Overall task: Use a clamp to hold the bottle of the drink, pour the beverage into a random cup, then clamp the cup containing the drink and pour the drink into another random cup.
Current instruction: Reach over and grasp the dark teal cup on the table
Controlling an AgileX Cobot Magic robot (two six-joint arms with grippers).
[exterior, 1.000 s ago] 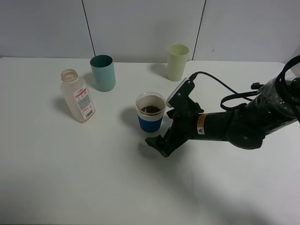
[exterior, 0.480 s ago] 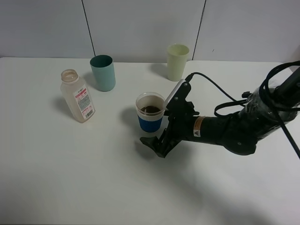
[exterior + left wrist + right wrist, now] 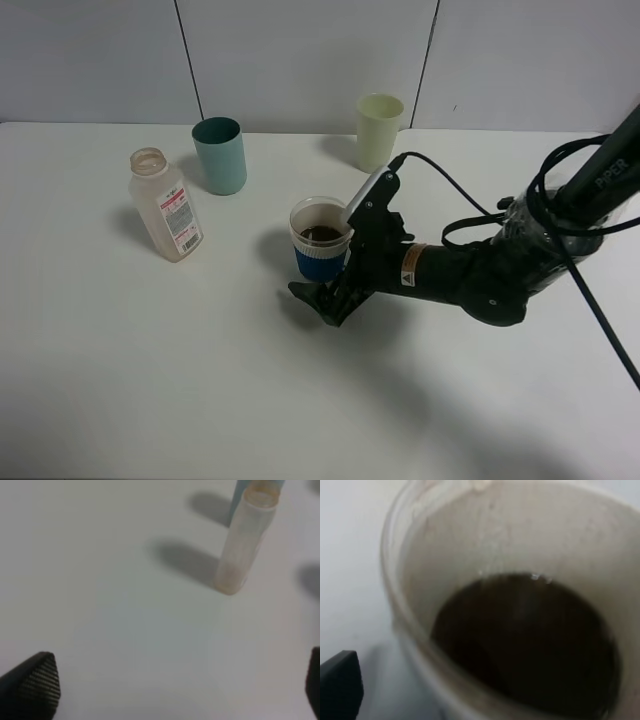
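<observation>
A clear cup with a blue band [image 3: 320,243] holds dark drink and stands mid-table; it fills the right wrist view [image 3: 520,630]. My right gripper [image 3: 328,282] is open, its jaws on either side of the cup's base. One finger [image 3: 337,685] shows beside the cup. The nearly empty plastic bottle [image 3: 165,205] stands uncapped at the left and also shows in the left wrist view [image 3: 245,540]. My left gripper [image 3: 172,685] is open and empty above bare table, well short of the bottle. The left arm is out of the high view.
A teal cup [image 3: 220,155] stands behind the bottle, and its edge shows in the left wrist view [image 3: 239,497]. A pale yellow-green cup [image 3: 380,130] stands at the back centre. The right arm's cable [image 3: 470,205] loops over the right side of the white table [image 3: 150,380].
My right gripper has slid left along the table, from beside the blue-banded cup to around its base. The cup, bottle and other cups have not moved.
</observation>
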